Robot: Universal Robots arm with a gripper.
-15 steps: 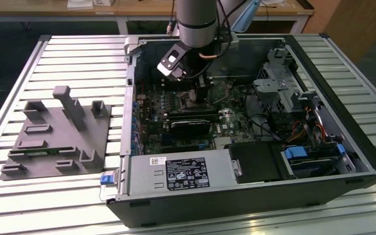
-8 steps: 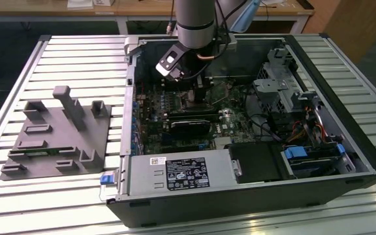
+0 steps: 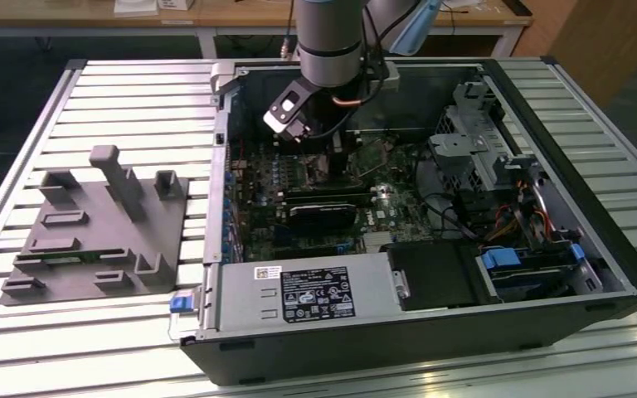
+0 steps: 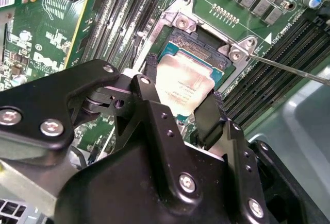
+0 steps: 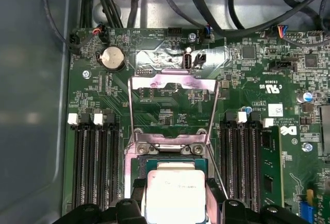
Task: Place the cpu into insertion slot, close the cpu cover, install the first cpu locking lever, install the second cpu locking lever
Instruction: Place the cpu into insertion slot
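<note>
Slats are running across the one table [image 3: 130,91], which is carrying one open computer case [image 3: 407,344] and, on the exterior view's left, one grey moulded fixture [image 3: 97,232] lying well apart from the case's inside. One arm [image 3: 330,33] is reaching down into the case, its single gripper [image 3: 316,153] hanging over the one green circuit board [image 5: 77,95]. Two banks of long black memory slots [image 5: 95,162] are flanking the socket, one on each side. One cpu cover [image 5: 172,83] is standing swung open, away from the insertion slot [image 4: 198,46], and one thin metal rod [image 4: 289,68] is sticking out beside the slot. In the second wrist view the two black fingers [image 4: 210,118] are pressing on opposite edges of the one cpu [image 4: 185,82], with only the chip's width between them. The cpu is sitting directly over the slot; whether it is resting in it or hanging just above I cannot tell. One round coin cell [image 5: 112,57] is lying beyond the cover.
</note>
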